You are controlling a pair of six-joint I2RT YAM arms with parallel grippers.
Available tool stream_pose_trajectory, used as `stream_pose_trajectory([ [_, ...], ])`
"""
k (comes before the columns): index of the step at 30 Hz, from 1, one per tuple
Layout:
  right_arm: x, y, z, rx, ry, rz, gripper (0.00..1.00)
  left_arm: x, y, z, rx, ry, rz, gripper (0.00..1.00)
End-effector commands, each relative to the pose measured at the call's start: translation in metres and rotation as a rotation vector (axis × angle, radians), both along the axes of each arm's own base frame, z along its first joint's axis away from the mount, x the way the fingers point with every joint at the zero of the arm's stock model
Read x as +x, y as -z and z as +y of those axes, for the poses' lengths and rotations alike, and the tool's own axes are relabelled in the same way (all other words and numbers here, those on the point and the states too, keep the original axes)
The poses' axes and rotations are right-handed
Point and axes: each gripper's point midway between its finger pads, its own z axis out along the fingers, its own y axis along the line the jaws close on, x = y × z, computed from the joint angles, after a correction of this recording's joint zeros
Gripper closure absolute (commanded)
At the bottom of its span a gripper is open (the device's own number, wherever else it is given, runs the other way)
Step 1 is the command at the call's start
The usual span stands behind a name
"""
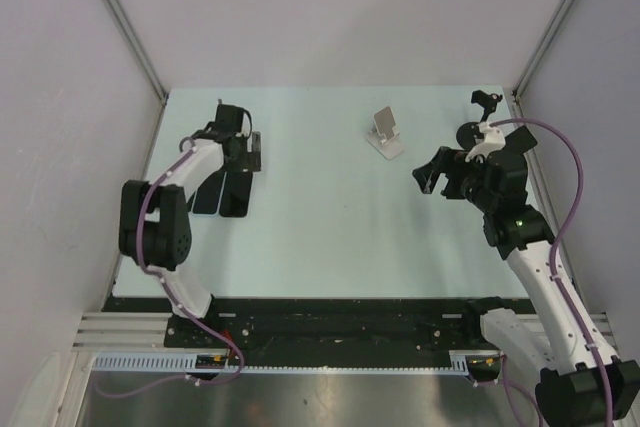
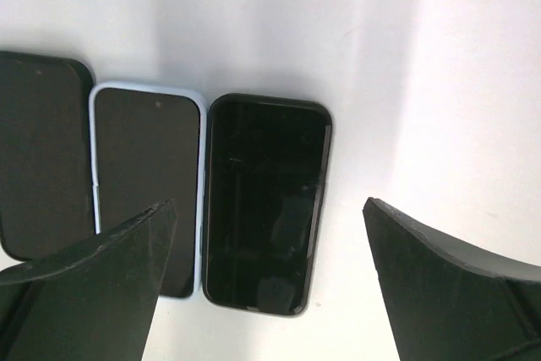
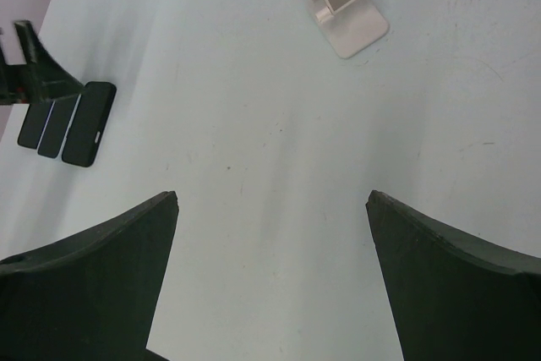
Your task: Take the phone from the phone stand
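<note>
The white phone stand (image 1: pixel 386 133) stands at the back centre of the table, and no phone shows on it; it also shows in the right wrist view (image 3: pixel 345 8). Three phones lie flat side by side at the left (image 1: pixel 228 193). In the left wrist view they are a black one (image 2: pixel 42 158), a light-blue-cased one (image 2: pixel 148 183) and a black one (image 2: pixel 266 200). My left gripper (image 1: pixel 247 152) (image 2: pixel 269 204) is open and empty just above the rightmost phone. My right gripper (image 1: pixel 432 175) (image 3: pixel 271 197) is open and empty, to the right of the stand.
The light table (image 1: pixel 330 237) has grey walls at the back and both sides. The row of phones (image 3: pixel 66 122) and the left gripper's fingers (image 3: pixel 34 69) show at the left of the right wrist view.
</note>
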Motion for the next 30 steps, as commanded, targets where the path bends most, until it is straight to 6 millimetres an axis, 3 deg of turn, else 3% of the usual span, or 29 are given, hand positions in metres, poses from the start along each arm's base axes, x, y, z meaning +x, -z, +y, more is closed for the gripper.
stream_pose_trajectory([
  [1,0.019,-0.008,0.01,-0.032,-0.069,-0.078,0.0,0.001,-0.089,-0.03,-0.169,0.079,-0.224,0.01],
  [4,0.034,-0.001,0.017,-0.07,-0.117,-0.095,0.02,-0.015,-0.124,-0.053,-0.215,0.199,-0.302,0.0],
  [11,0.079,0.019,0.029,-0.205,-0.212,-0.081,0.02,-0.072,-0.152,-0.12,-0.33,0.538,-0.418,0.0],
  [12,0.087,0.016,0.031,-0.219,-0.218,-0.092,0.02,-0.081,-0.142,-0.122,-0.342,0.556,-0.407,0.0],
  [14,0.103,0.03,0.032,-0.263,-0.239,-0.075,0.0,-0.093,-0.16,-0.126,-0.362,0.609,-0.487,0.0],
  [15,0.11,0.033,0.031,-0.288,-0.239,-0.075,0.0,-0.098,-0.154,-0.125,-0.359,0.62,-0.487,0.0],
  [16,0.123,0.04,0.033,-0.304,-0.245,-0.063,0.0,-0.105,-0.169,-0.123,-0.363,0.628,-0.545,0.0],
  [19,0.148,0.039,0.034,-0.355,-0.268,-0.101,0.0,-0.109,-0.172,-0.117,-0.329,0.643,-0.633,0.0],
  [20,0.158,0.053,0.036,-0.382,-0.292,-0.083,0.0,-0.11,-0.184,-0.116,-0.327,0.643,-0.697,0.0],
  [28,0.226,0.075,0.051,-0.45,-0.345,-0.098,0.0,-0.102,-0.181,-0.095,-0.234,0.554,-0.721,0.0],
  [29,0.238,0.062,0.054,-0.457,-0.341,-0.125,0.0,-0.102,-0.179,-0.094,-0.229,0.549,-0.715,0.0],
  [30,0.245,0.077,0.056,-0.463,-0.351,-0.096,0.0,-0.101,-0.176,-0.094,-0.225,0.547,-0.708,0.0],
])
